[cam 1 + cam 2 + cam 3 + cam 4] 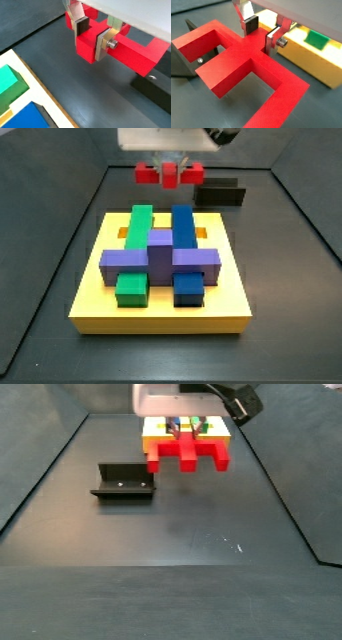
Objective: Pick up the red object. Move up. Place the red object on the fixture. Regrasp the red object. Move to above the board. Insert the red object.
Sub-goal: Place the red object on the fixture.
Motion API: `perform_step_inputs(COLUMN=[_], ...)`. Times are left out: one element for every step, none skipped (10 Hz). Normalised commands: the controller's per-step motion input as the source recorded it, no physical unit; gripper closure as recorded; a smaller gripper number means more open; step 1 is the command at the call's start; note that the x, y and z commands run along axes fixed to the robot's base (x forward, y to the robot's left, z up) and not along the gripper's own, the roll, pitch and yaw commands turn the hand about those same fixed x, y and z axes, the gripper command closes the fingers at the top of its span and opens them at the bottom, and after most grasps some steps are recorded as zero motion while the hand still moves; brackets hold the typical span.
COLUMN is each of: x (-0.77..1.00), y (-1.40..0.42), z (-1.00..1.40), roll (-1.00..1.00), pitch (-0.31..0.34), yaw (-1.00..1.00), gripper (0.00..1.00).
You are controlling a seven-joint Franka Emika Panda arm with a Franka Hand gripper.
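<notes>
My gripper (92, 40) is shut on the red object (140, 52), a comb-shaped block with prongs. The fingers clamp its middle bar from both sides, as both wrist views show (261, 36). In a side view the red object (187, 452) hangs under the gripper with its prongs level, clear of the floor. The dark fixture (123, 482) stands on the floor beside it and shows in the other views too (221, 196) (155, 86). The yellow board (94, 288) carries green, blue and purple blocks and lies apart from the red object.
The board's edge (41, 97) with a green block (9, 80) and a blue block (27, 117) runs close by the gripper. Dark walls (40, 474) enclose the grey floor (174, 534).
</notes>
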Motion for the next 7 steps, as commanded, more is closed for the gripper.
perform_step_inputs(x=[0.70,0.69,0.69,0.68,0.66,0.67,0.69], y=[0.16,0.17,0.17,0.19,0.23,0.24,0.25], z=[0.32,0.30,0.29,0.27,0.18,0.12,0.09], roll=[-1.00,-1.00,-1.00,-1.00,-1.00,-1.00,-1.00], pitch=[0.034,0.043,0.057,0.086,0.106,0.114,0.117], yaw=[0.00,0.00,0.00,0.00,0.00,0.00,0.00], gripper=[1.00,1.00,1.00,1.00,1.00,1.00,1.00])
